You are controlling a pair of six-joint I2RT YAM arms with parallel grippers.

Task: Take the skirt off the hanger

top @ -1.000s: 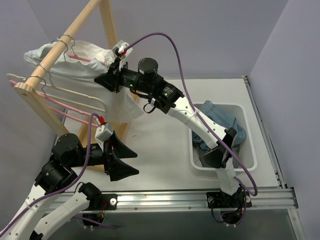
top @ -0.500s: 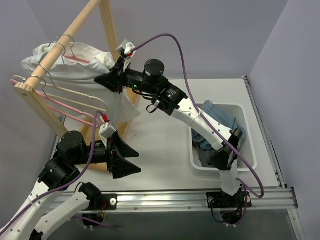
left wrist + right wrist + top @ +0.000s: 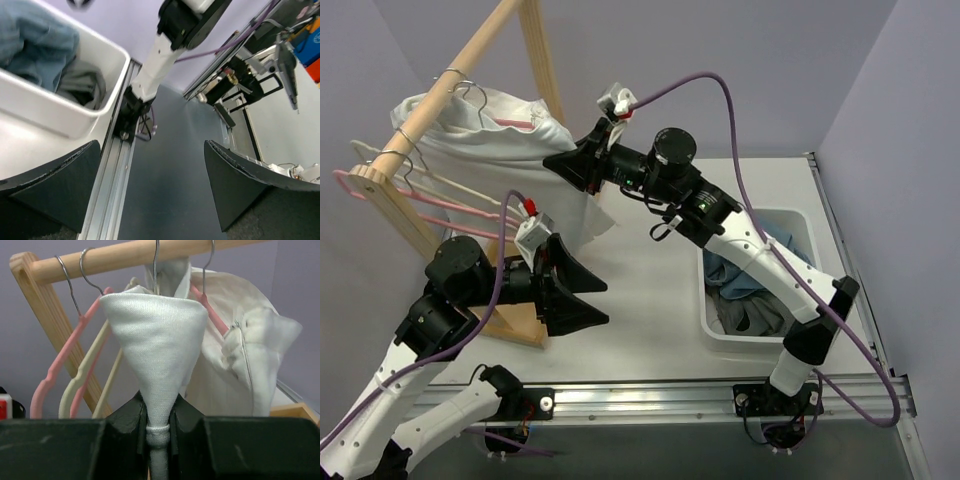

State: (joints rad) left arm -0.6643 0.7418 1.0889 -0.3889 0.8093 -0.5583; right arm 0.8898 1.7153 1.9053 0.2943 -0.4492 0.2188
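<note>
A dark grey cloth [image 3: 752, 316] lies crumpled in the white bin [image 3: 820, 300], partly under denim, and also appears in the left wrist view [image 3: 82, 84]. An empty pink hanger [image 3: 400, 197] hangs by its wire hook at the near end of the wooden rail [image 3: 470, 58]. My right gripper [image 3: 554, 165] is shut on a stretched fold of a white garment [image 3: 490, 140] that hangs on another pink hanger [image 3: 212, 312]; the cloth is bunched between its fingers [image 3: 159, 412]. My left gripper [image 3: 604, 303] stands wide open and empty over the table's front, facing the rail edge [image 3: 151, 150].
Light blue denim [image 3: 722, 272] fills the bin's far side. Cream hangers [image 3: 82, 377] hang between the pink ones. The rack's slanted wooden leg [image 3: 400, 225] stands behind my left arm. The right arm stretches across above the bin.
The right gripper has pulled the white cloth to the right, away from the rail, and the garment has swung after it. The left gripper has shifted slightly right and stayed open.
</note>
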